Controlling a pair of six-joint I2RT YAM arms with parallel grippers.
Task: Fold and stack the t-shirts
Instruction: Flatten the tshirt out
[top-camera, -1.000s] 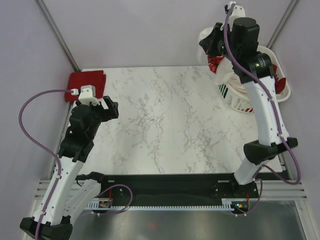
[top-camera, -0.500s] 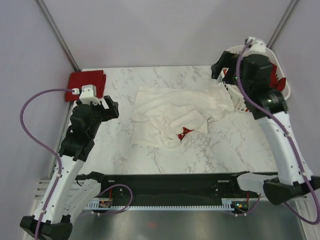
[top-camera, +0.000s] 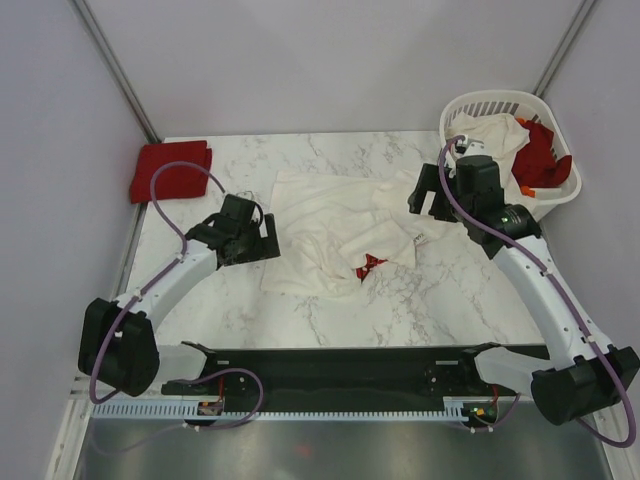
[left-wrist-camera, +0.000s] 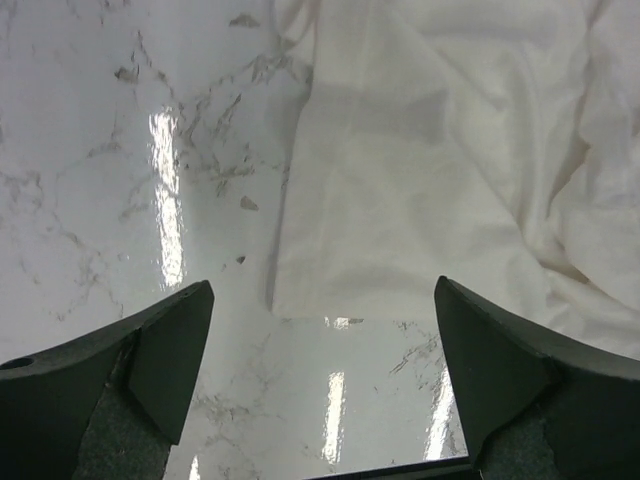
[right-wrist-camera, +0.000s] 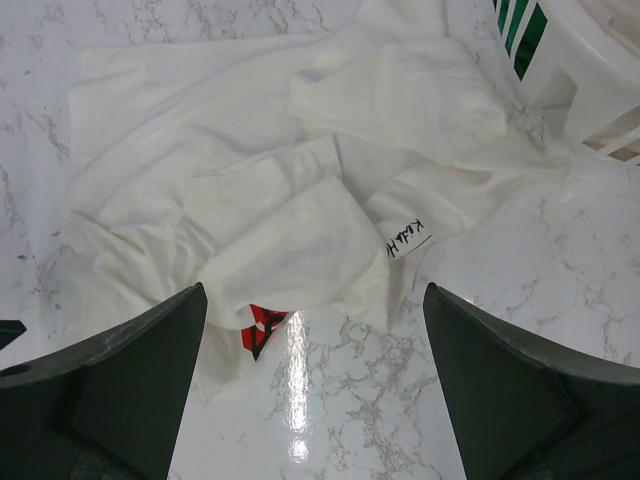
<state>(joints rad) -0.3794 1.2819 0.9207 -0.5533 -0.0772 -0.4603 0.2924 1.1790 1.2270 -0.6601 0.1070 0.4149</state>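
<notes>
Pale grey walls close in a white marble-patterned table (top-camera: 330, 310), with the two arms bolted at its near edge.

A crumpled cream-white t-shirt (top-camera: 330, 225) lies spread over the middle of the table, bunched into overlapping folds. Its right part reaches toward a white slatted plastic laundry basket (top-camera: 500, 97), which sits at the far right corner. In the right wrist view the cloth (right-wrist-camera: 250, 200) ends just beside the basket's wall (right-wrist-camera: 570, 60).

Inside the basket lie another cream garment (top-camera: 487, 132) and a loose red garment (top-camera: 538, 150). A folded red t-shirt (top-camera: 172, 170) rests flat at the far left corner, well apart from everything else.

The left gripper (top-camera: 268, 240) is at the cream shirt's left edge. Its jaws are spread wide and hold nothing, and the wrist view shows the shirt's lower left corner (left-wrist-camera: 420, 180) lying ahead between the fingers (left-wrist-camera: 325, 300).

The right gripper (top-camera: 425, 200) hangs over the shirt's right part, jaws likewise wide apart and released, with the cloth below them (right-wrist-camera: 315, 300).

A small red graphic (right-wrist-camera: 262, 325) peeks out from under a fold near the shirt's near edge. A small white tag with handwriting (right-wrist-camera: 405, 238) lies just to the right of it.
</notes>
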